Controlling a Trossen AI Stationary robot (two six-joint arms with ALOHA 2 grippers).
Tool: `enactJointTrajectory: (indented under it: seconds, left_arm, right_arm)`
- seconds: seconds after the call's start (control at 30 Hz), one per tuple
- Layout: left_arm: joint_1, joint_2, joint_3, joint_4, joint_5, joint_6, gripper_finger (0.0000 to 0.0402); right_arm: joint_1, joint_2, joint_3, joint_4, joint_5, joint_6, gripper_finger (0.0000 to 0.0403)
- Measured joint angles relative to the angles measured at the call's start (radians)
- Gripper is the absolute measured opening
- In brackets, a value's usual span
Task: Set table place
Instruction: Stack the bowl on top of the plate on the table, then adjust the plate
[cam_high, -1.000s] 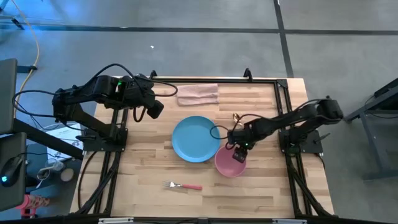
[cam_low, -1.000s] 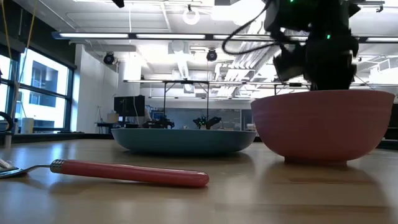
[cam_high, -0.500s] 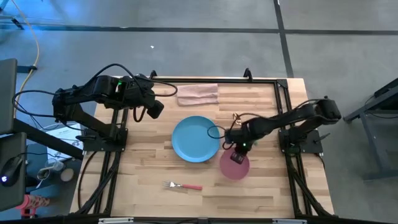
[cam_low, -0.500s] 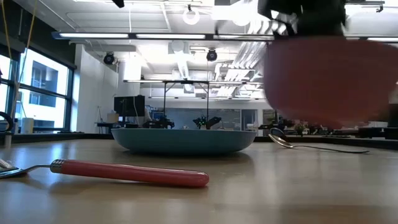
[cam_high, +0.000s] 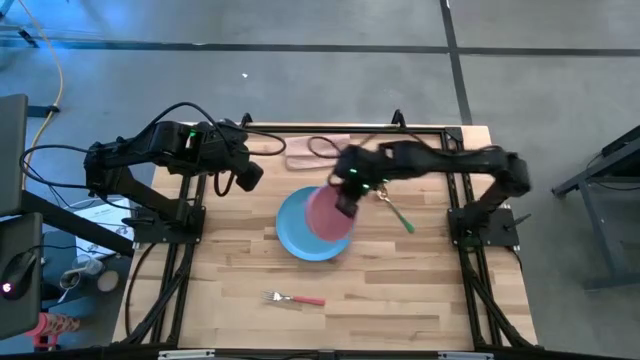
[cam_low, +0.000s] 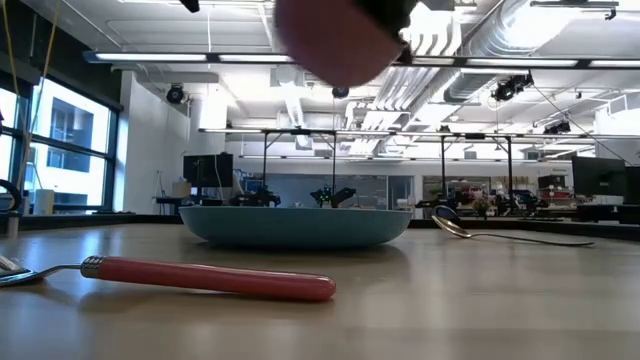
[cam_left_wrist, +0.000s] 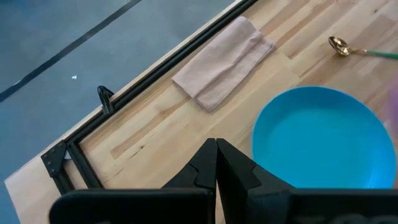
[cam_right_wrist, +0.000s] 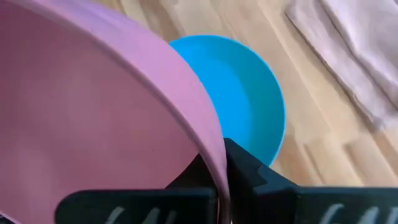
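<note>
Right gripper (cam_high: 345, 200) clamping tilted pink bowl (cam_high: 325, 212) rim above blue plate (cam_high: 300, 235), left gripper (cam_left_wrist: 216, 163) closed empty

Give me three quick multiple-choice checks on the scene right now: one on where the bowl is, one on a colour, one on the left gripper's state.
1. Where is the pink bowl?
A. resting on the table beside the fork
B. held in the air over the blue plate
C. on the folded cloth

2. What colour is the spoon's handle?
A. green
B. pink
C. black

3. How is the left gripper?
A. clamped on the plate
B. shut and empty
C. holding the fork

Answers: 1 B, the right gripper pinches its rim and the low view shows it above the plate. 2 A, the high view shows a green handle. 3 B, the left wrist view shows its fingers together, holding nothing.
</note>
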Motion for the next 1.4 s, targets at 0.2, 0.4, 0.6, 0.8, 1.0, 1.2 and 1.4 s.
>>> enactJointTrajectory:
  seconds: [0.2, 0.4, 0.6, 0.8, 1.0, 1.2, 1.4]
  left_arm:
    - [0.000, 0.000, 0.000, 0.000, 0.019, 0.029, 0.0000]
    - [0.000, 0.000, 0.000, 0.000, 0.018, 0.038, 0.0000]
    - [0.000, 0.000, 0.000, 0.000, 0.018, 0.044, 0.0000]
    - [0.000, 0.000, 0.000, 0.000, 0.021, 0.063, 0.0000]
    - [0.000, 0.000, 0.000, 0.000, 0.021, 0.066, 0.0000]
    - [0.000, 0.000, 0.000, 0.000, 0.028, 0.066, 0.0000]
    - [0.000, 0.000, 0.000, 0.000, 0.030, 0.065, 0.0000]
  right_arm:
    - [-0.014, 0.270, 0.159, -0.040, -0.069, -0.099, 0.0000]
    - [-0.016, 0.484, 0.303, -0.135, -0.071, -0.154, 0.0000]
    - [-0.032, 0.582, 0.351, -0.178, -0.038, -0.220, 0.0000]
    - [-0.055, 0.585, 0.353, -0.190, -0.032, -0.229, 0.0000]
    - [-0.068, 0.574, 0.353, -0.197, -0.049, -0.232, 0.0005]
    - [-0.077, 0.569, 0.353, -0.209, -0.030, -0.231, 0.0025]
    - [-0.094, 0.564, 0.353, -0.228, -0.068, -0.235, 0.0049]
